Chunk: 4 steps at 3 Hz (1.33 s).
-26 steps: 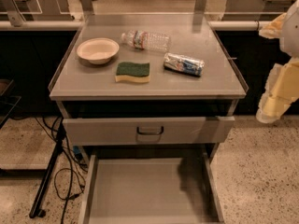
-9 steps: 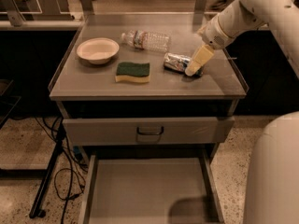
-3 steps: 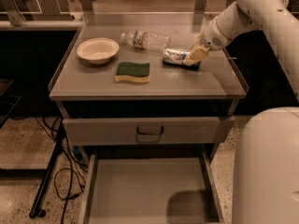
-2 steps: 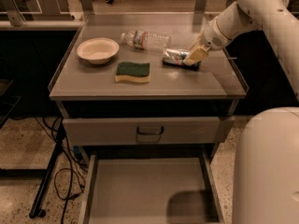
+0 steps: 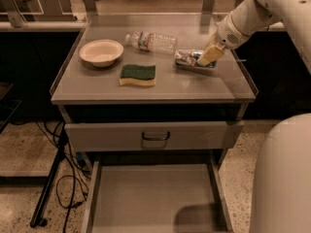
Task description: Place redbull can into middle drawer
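The white arm [image 5: 260,6] comes in from the far right corner and slopes down toward the left. At its tip, the pale yellow gripper [image 5: 210,56] points down and left, low on the far right side. A big round white part [image 5: 284,178] of the robot fills the near right corner.

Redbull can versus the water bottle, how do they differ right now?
The redbull can is shiny silver with blue patches; the water bottle is clear plastic with a label. The can is shorter than the bottle. The gripper is at the can's right end, while the bottle lies apart from it. The bottle lies on its side on the table top; the can is held just above it.
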Each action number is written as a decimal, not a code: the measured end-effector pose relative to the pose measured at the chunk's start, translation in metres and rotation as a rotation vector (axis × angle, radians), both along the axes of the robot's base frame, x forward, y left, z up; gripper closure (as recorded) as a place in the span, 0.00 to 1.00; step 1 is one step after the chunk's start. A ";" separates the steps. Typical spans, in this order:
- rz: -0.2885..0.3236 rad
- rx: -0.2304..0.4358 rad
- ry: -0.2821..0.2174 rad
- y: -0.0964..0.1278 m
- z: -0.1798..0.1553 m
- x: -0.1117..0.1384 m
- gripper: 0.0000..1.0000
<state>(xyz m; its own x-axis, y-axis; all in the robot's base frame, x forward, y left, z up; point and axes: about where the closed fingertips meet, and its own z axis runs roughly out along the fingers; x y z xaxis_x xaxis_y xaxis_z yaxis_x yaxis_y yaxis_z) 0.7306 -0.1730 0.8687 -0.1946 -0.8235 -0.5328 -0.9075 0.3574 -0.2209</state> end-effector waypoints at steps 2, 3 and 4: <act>-0.015 -0.015 -0.063 -0.022 0.042 -0.090 1.00; -0.015 -0.015 -0.063 -0.022 0.042 -0.090 1.00; -0.015 -0.002 -0.065 -0.022 0.036 -0.109 1.00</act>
<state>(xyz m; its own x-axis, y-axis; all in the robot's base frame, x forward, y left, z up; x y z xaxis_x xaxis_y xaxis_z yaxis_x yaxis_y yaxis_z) 0.6219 -0.1955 0.9044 -0.1719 -0.8219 -0.5431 -0.8856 0.3704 -0.2802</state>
